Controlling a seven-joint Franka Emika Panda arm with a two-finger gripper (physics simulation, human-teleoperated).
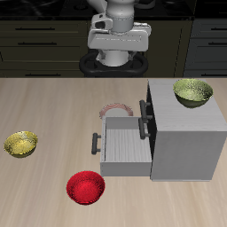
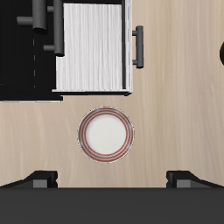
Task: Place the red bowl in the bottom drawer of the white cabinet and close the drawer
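Bottom drawer [image 1: 124,146] of white cabinet [image 1: 186,133] stands open; red bowl [image 1: 86,187] waits lower-left on bench [image 1: 44,106]. Gripper [image 2: 112,179] spread, empty. Next: reach bowl, grasp rim.

No readable text, labels, brand marks or nos. showed anywhere in either view; some visible surfaces were patterned.
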